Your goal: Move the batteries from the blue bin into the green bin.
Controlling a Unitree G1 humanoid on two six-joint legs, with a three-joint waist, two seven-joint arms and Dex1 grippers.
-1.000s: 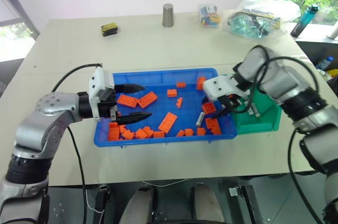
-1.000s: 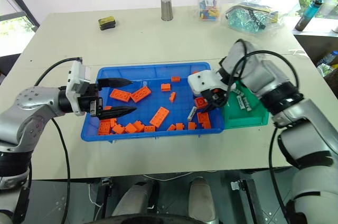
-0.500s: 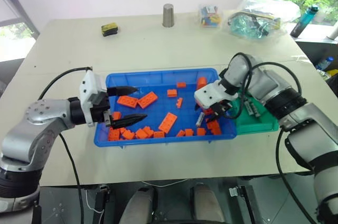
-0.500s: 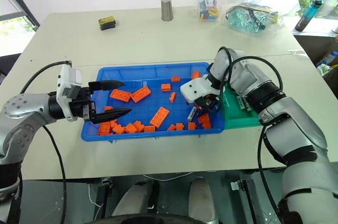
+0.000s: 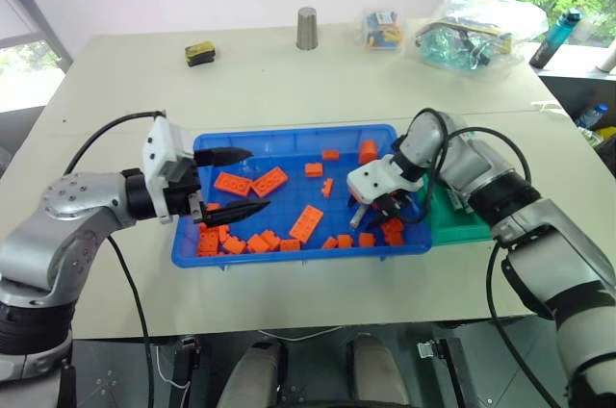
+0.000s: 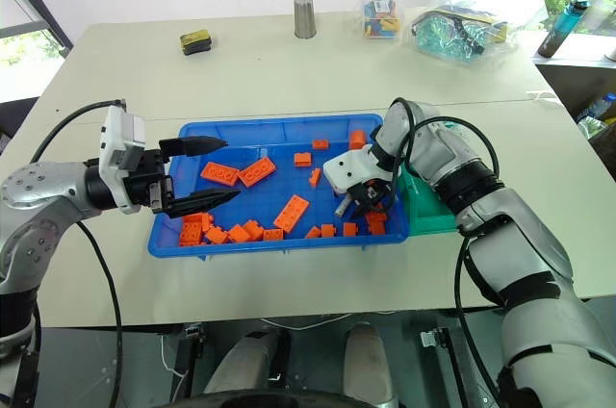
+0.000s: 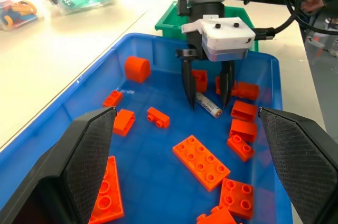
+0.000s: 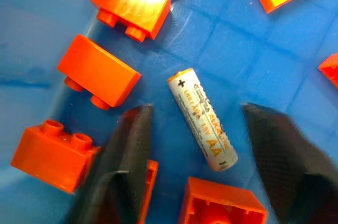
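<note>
Bricks (image 7: pixel 203 162), orange, litter the blue bin (image 5: pixel 289 139), where the left gripper (image 5: pixel 231 183) hovers empty, fingers spread wide. Farther right, the right gripper (image 7: pixel 207 93) points down, fingers apart around a battery (image 8: pixel 202 119) on the bin floor, not touching it. The green bin (image 5: pixel 460 224) sits just beyond.

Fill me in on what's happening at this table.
A two-armed robot is sorting batteries out of a blue bin full of orange bricks into a green bin. The right gripper points down into the blue bin, fingers open on either side of a battery lying flat on the floor, not yet gripping it. The left gripper hovers open over the bin's other end, holding nothing.
</note>
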